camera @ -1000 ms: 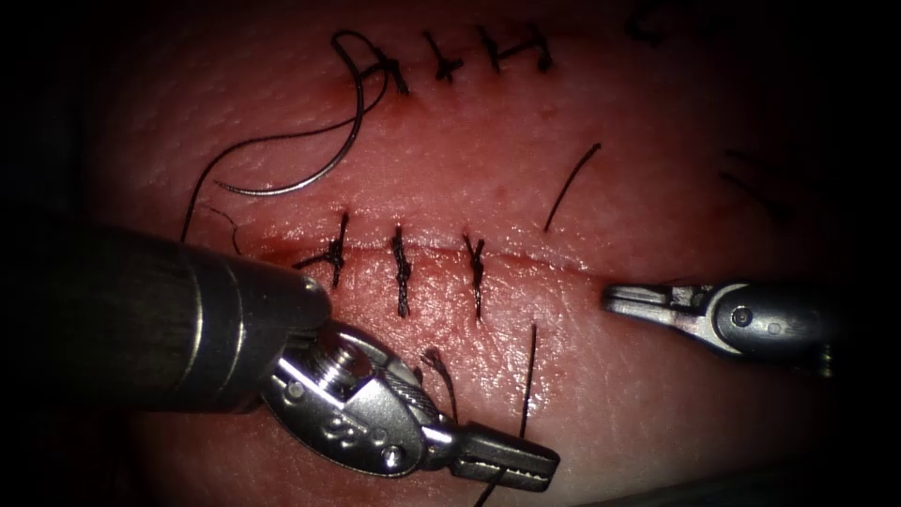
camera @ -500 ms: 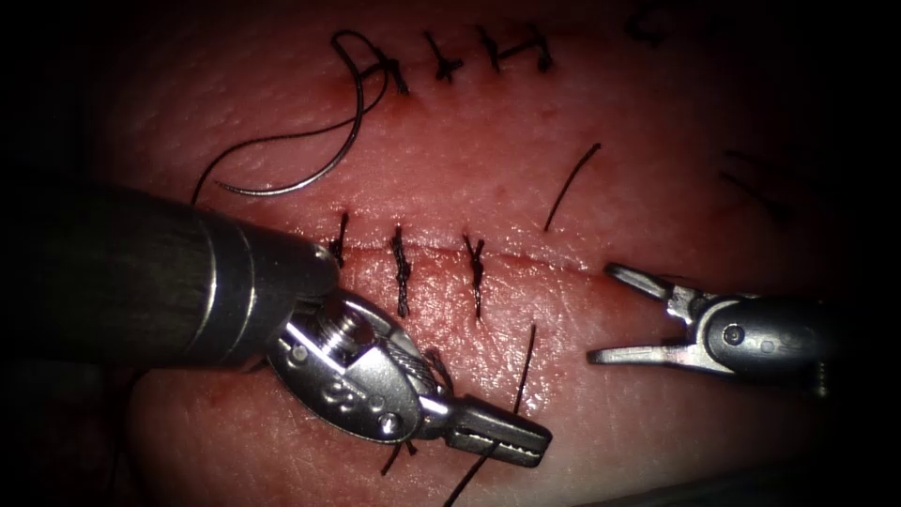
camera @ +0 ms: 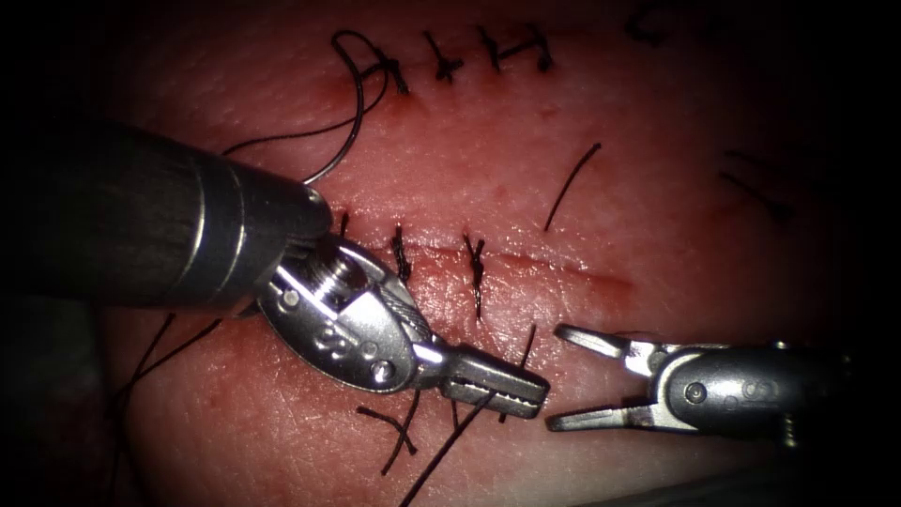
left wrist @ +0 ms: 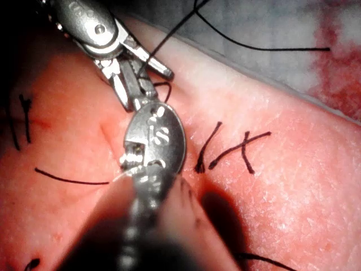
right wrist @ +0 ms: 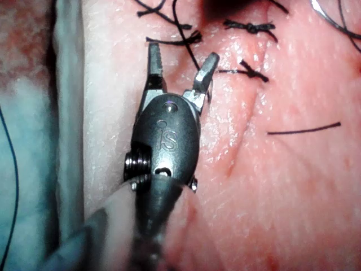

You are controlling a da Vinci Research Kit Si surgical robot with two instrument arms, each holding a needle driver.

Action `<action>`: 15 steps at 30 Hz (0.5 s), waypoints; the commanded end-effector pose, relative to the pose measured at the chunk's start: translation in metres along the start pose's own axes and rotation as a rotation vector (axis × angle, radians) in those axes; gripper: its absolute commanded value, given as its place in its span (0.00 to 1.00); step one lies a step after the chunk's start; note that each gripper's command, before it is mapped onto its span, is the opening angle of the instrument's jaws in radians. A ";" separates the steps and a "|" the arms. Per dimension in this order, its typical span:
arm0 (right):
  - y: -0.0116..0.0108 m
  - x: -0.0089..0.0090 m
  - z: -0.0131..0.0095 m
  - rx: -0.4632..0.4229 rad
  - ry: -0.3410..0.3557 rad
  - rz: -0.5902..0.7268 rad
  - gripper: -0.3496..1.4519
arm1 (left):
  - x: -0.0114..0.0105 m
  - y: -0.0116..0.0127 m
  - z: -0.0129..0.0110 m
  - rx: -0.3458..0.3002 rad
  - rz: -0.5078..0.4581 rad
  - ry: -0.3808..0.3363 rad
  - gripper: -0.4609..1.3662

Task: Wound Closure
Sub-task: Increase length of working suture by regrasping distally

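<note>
Left arm's steel needle driver clamped on black suture thread near side of cut in pink pork tissue. Right arm's steel needle driver has advanced leftward, jaws wide, holding nothing (poised by thread). Thin curved steel needle lies free on far tissue, partly behind left shaft. Judged step: tying knot; calls for jaws astride strand.

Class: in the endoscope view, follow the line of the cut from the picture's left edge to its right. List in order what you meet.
Left arm's shaft → two stitches across the cut → unstitched stretch of the cut → bare tissue.
</note>
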 end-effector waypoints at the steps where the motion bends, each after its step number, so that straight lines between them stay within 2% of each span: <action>1: 0.0001 0.0002 0.0002 0.008 0.002 0.004 0.87 | -0.0002 0.0001 0.0001 -0.006 0.007 -0.001 0.06; 7: 0.0007 0.0010 0.0009 -0.002 -0.002 0.019 0.89 | -0.0003 -0.0001 0.0001 -0.005 0.006 -0.001 0.06; 15: -0.0001 0.0013 0.0016 -0.003 -0.001 0.014 0.91 | -0.0004 -0.0005 0.0001 -0.004 0.002 0.000 0.06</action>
